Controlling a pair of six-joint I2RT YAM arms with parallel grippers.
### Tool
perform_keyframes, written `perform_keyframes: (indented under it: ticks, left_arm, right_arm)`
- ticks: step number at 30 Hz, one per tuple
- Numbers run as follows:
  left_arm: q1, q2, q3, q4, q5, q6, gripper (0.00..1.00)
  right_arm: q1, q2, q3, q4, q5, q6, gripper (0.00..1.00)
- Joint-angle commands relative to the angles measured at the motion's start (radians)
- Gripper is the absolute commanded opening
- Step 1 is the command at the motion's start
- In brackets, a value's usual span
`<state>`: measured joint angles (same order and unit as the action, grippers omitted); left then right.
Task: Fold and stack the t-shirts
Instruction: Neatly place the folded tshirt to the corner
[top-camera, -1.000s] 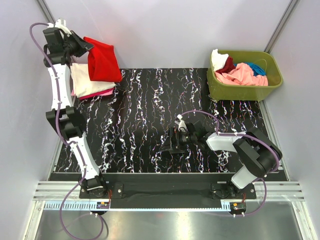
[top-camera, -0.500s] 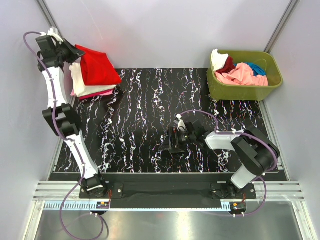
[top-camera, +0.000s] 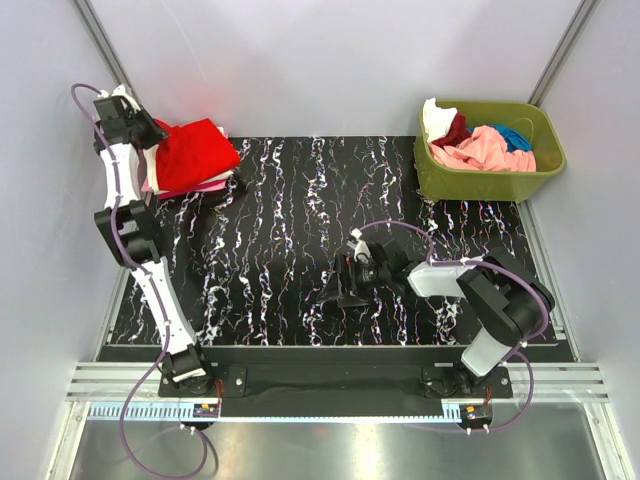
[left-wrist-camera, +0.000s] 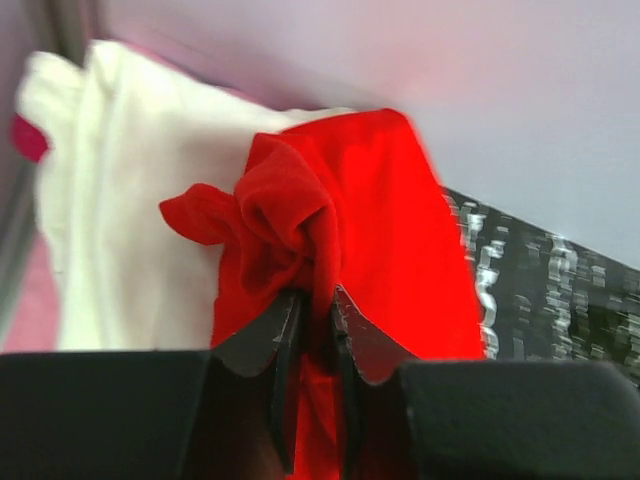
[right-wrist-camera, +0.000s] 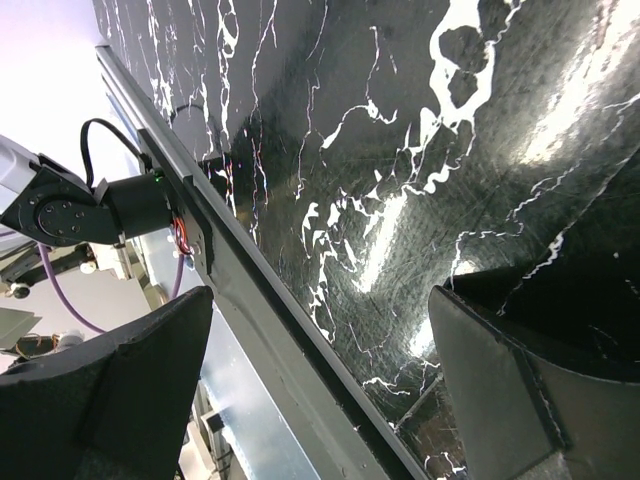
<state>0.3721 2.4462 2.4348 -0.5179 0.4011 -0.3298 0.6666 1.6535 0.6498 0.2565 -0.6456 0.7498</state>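
Note:
A bright red t-shirt (top-camera: 195, 152) lies folded on top of a cream-white one (top-camera: 151, 168) and a pink one (top-camera: 205, 186) at the far left corner of the table. My left gripper (top-camera: 150, 132) is at the stack's left edge. In the left wrist view its narrow jaws (left-wrist-camera: 315, 300) pinch a bunched fold of the red t-shirt (left-wrist-camera: 400, 220), with the cream-white shirt (left-wrist-camera: 120, 200) beneath it. My right gripper (top-camera: 350, 285) rests low over the middle of the table, its jaws (right-wrist-camera: 320, 330) wide open and holding nothing.
An olive-green bin (top-camera: 480, 185) at the far right holds loose pink (top-camera: 480, 150), cream-white (top-camera: 437, 118), dark red (top-camera: 458, 130) and teal (top-camera: 515, 135) t-shirts. The black marbled mat (top-camera: 280, 230) covers the table. White walls stand close behind the stack.
My left gripper has come down with the red t-shirt, which hung upright and now lies flat on the stack. The right arm has barely moved.

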Motion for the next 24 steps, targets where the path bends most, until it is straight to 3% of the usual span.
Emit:
perform_keyframes:
  ticks: [1, 5, 11, 24]
  left_arm:
    - [0.007, 0.010, 0.088, 0.101, -0.123, 0.087, 0.19]
    - [0.019, 0.017, 0.087, 0.160, -0.227, 0.119, 0.25]
    - [0.034, 0.069, 0.096, 0.216, -0.212, 0.127, 0.34]
    - [0.042, 0.085, 0.102, 0.297, -0.407, 0.178, 0.36]
  right_arm:
    - [-0.012, 0.009, 0.036, 0.013, -0.023, 0.003, 0.96]
    - [-0.019, 0.017, 0.036, 0.023, -0.037, 0.008, 0.96]
    - [-0.028, 0.037, 0.040, 0.030, -0.060, 0.014, 0.96]
    - [-0.036, 0.052, 0.047, 0.030, -0.075, 0.016, 0.97]
